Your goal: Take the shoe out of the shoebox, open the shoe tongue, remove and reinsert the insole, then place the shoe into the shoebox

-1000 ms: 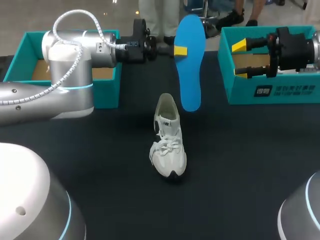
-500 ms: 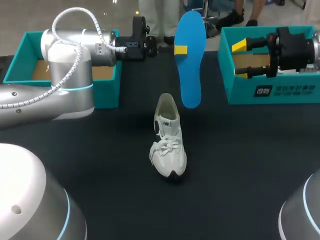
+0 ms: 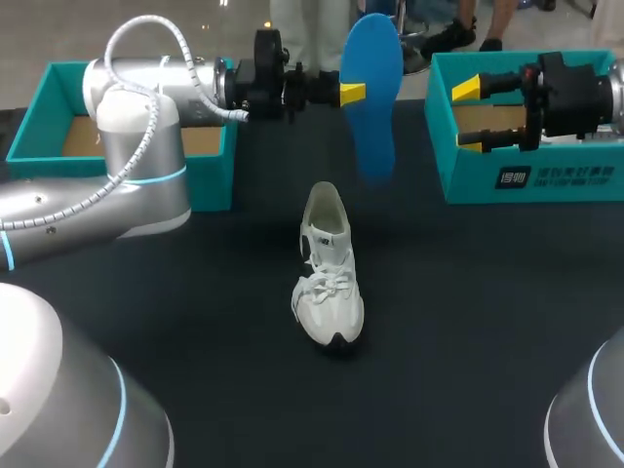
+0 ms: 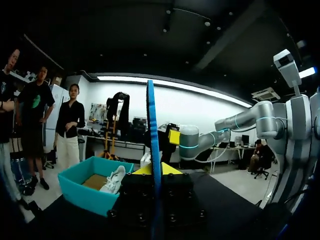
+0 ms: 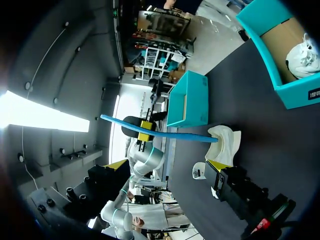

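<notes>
1. The left shoebox (image 3: 210,185), teal and open-topped, stands at the far left of the table (image 3: 487,322). The left arm (image 3: 136,127) passes in front of it and hides part of its near wall and brown floor.
2. The left gripper (image 3: 353,95) is past the box's right end, well above the table. Its fingers are clamped on the blue insole (image 3: 370,97), one yellow tip on the near face and the other hidden behind.
3. The insole hangs upright between the two boxes, its lower end above the table beyond the shoe's heel. In the left wrist view it shows edge-on between the fingers.
4. The shoe (image 3: 330,278), white and laced, stands on its sole mid-table, toe toward the robot. In the head view it is clear of the insole and well apart from both boxes.
5. The right shoebox (image 3: 468,180), also teal, stands at the far right. The right gripper (image 3: 468,115) hangs in front of its opening and blocks much of the inside in the head view. Its fingers are spread with nothing between them.
6. The wrist views show a second shoe (image 4: 115,179) lying inside the right shoebox.
7. Count: two shoeboxes, two white shoes, one insole, two grippers.
</notes>
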